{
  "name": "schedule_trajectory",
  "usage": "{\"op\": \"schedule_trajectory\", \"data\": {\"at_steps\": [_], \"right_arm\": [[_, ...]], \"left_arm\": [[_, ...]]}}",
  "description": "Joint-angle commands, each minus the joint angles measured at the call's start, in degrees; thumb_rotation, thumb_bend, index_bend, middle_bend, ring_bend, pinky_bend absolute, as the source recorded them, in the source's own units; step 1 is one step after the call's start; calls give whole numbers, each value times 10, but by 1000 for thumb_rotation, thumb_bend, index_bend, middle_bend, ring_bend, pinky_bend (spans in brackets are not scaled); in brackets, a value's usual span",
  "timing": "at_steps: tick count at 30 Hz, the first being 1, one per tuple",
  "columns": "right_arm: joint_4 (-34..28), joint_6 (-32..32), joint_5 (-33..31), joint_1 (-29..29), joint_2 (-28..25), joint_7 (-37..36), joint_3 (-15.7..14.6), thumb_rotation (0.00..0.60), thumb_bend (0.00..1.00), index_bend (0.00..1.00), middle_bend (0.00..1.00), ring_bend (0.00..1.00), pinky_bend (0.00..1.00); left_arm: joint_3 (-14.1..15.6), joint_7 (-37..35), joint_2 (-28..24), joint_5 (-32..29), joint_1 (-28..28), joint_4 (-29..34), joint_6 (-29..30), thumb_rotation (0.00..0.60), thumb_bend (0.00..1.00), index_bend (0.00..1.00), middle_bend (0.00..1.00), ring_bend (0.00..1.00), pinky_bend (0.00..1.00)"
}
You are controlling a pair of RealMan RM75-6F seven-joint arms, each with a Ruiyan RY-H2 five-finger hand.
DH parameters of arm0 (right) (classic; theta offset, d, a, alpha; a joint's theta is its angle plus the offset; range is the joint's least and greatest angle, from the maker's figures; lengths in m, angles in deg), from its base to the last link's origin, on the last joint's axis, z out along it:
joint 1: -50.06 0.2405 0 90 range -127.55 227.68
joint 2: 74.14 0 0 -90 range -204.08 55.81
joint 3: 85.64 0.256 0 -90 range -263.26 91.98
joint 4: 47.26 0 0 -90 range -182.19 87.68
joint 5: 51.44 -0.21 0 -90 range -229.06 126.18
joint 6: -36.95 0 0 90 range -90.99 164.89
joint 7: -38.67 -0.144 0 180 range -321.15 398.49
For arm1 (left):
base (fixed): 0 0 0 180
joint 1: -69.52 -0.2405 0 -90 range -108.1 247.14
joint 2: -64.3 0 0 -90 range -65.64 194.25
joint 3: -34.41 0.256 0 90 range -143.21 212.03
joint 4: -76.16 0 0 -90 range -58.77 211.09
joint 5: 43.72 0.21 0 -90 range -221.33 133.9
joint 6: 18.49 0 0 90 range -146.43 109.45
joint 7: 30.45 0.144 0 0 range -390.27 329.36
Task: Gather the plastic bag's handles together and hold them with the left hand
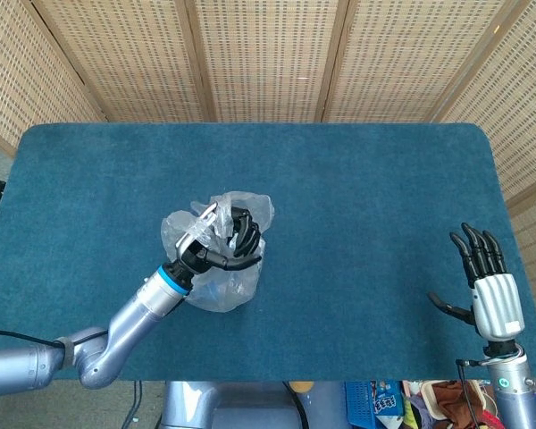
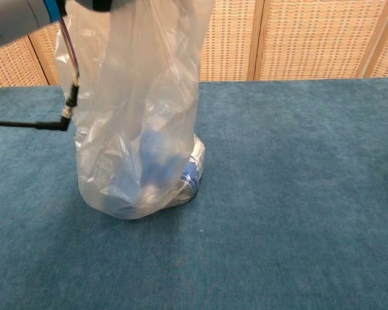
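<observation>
Plastic bag (image 2: 139,129) stands upright on the blue counter (image 1: 366,197), left of centre, with blue items visible through its base. Left hand (image 1: 228,243) is clenched around the bunched handles (image 1: 216,219) at the bag's top. Right hand (image 1: 487,281) hovers at the counter's near right edge, fingers spread, holding nothing.

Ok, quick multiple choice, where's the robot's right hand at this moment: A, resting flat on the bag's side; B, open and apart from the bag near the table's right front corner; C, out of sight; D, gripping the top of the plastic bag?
B: the right hand is open, fingers spread, far from the plastic bag, whose top the left hand grips.
</observation>
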Motion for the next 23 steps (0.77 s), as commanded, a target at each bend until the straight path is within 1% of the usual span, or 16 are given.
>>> {"op": "schedule_trajectory", "data": {"at_steps": [1,3,7,12,17,23], "right_arm": [[-18,-5,-1,-10,-6,11,-1,600,0,0,0,0,0],[-22,-8,0,-14,-7,13,0,600,0,0,0,0,0],[-24,-8,3,-17,-13,18,2,600,0,0,0,0,0],[-30,-6,5,-20,-18,18,6,600,0,0,0,0,0],[-35,-2,2,-22,-21,19,10,600,0,0,0,0,0],[-40,3,-2,-25,-25,22,14,600,0,0,0,0,0]], "left_arm": [[-16,33,-46,-16,-4,37,-20,600,819,963,986,943,919],[-27,50,-71,-32,-7,61,-26,600,859,980,997,955,933],[-49,81,-111,-52,-16,106,-22,600,867,980,998,955,934],[-87,112,-160,-83,-30,161,-7,600,864,980,998,955,934],[-124,150,-192,-119,-36,193,10,600,850,980,998,955,934],[-169,171,-227,-168,-38,222,18,600,848,977,997,955,933]]}}
